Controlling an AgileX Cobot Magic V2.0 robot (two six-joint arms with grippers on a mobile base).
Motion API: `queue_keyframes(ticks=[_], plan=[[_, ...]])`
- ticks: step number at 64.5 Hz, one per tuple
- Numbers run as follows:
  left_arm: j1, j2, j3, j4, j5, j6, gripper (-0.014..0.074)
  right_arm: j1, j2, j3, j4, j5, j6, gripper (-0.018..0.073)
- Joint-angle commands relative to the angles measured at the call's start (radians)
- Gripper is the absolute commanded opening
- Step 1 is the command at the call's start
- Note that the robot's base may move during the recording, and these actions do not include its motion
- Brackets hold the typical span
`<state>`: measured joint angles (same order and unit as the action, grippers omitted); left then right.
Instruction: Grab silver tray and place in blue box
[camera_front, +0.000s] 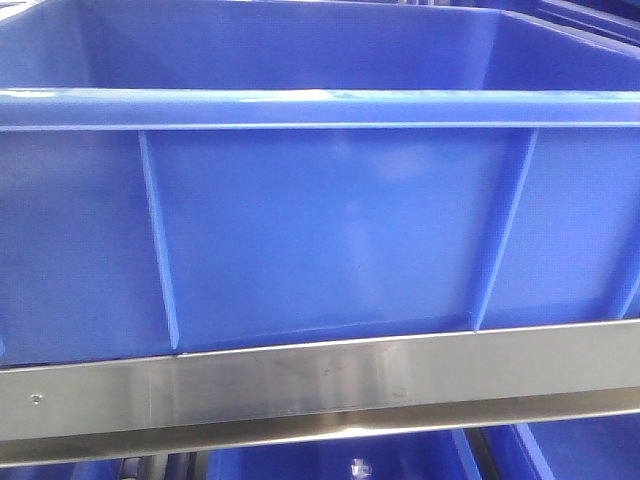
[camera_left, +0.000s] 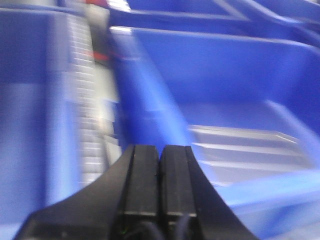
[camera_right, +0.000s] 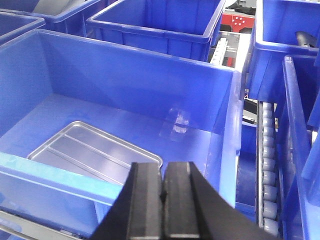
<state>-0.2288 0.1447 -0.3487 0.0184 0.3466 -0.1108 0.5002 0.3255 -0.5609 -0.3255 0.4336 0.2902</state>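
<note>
The silver tray (camera_right: 95, 152) lies flat on the floor of the blue box (camera_right: 227, 125), its two ridges showing. The left wrist view shows the tray (camera_left: 245, 150) too, blurred, inside the box (camera_left: 150, 95). My right gripper (camera_right: 163, 172) is shut with nothing in it, above the box's near rim. Shut and holding nothing as well, my left gripper (camera_left: 160, 152) hangs over the box's left wall. The front view shows only the box's ribbed side (camera_front: 330, 220); no gripper or tray appears there.
A steel rail (camera_front: 320, 385) runs under the box. More blue crates (camera_right: 160, 25) stand behind and to the right (camera_right: 292, 100). A roller conveyor (camera_right: 267, 165) runs between crates on the right, and another roller strip (camera_left: 87, 100) lies left of the box.
</note>
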Motion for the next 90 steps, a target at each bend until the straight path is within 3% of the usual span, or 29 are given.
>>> queue_keyframes(ticks=[1,10,17,20,79,84,90], plan=[[0.079,-0.053,0.069,-0.012,-0.189,0.011,-0.0083,0.001,0.008,-0.026,-0.023,-0.084,-0.007,0.0055],[0.182,-0.157,0.261,-0.036,-0.314,0.011,-0.0083,0.001,0.008,-0.026,-0.023,-0.084,-0.007,0.0055],[0.209,-0.172,0.383,-0.054,-0.486,0.011,-0.0083,0.001,0.008,-0.026,-0.023,-0.083,-0.007,0.0055],[0.211,-0.175,0.369,-0.054,-0.417,0.011,-0.0083,0.001,0.008,-0.026,-0.023,-0.083,-0.007,0.0055],[0.211,-0.173,0.374,-0.054,-0.441,0.011,-0.0083,0.000,0.010,-0.010,-0.033,-0.089,-0.007,0.0055],[0.211,-0.173,0.374,-0.054,-0.441,0.011,-0.0083,-0.004,0.010,0.018,0.001,-0.107,-0.019,0.0055],[0.211,-0.173,0.374,-0.054,-0.441,0.011,-0.0083,-0.065,0.001,0.089,0.101,-0.181,-0.112,0.0055]])
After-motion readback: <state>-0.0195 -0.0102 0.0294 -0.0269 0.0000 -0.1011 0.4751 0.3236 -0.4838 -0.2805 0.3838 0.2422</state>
